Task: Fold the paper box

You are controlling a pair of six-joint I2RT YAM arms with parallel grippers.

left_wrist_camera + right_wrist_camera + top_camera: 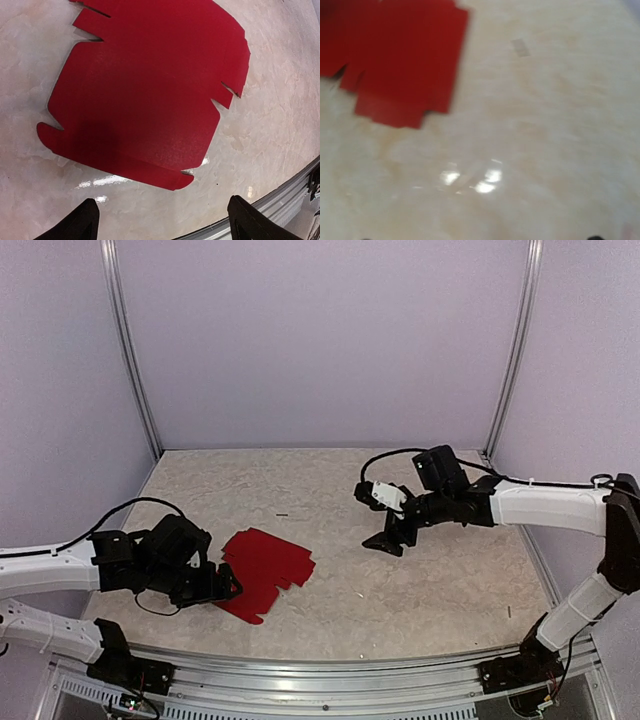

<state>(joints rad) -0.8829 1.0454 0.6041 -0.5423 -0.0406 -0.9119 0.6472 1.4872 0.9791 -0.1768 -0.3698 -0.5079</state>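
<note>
A pale marbled desk sits between plain lilac walls. The left fingers are spread wide and empty, just beside the near-left edge of the paper box, which lies flat and unfolded left of centre. The right fingers, also apart and empty, hover well to its right. One side should probably pin the sheet while the other lifts a flap along its crease.

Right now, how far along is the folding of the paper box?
Done: nothing; the paper box lies as a flat sheet. In hand: the open left claw is near its edge, gripping nothing; the right claw hangs open, apart. Left: every fold.
</note>
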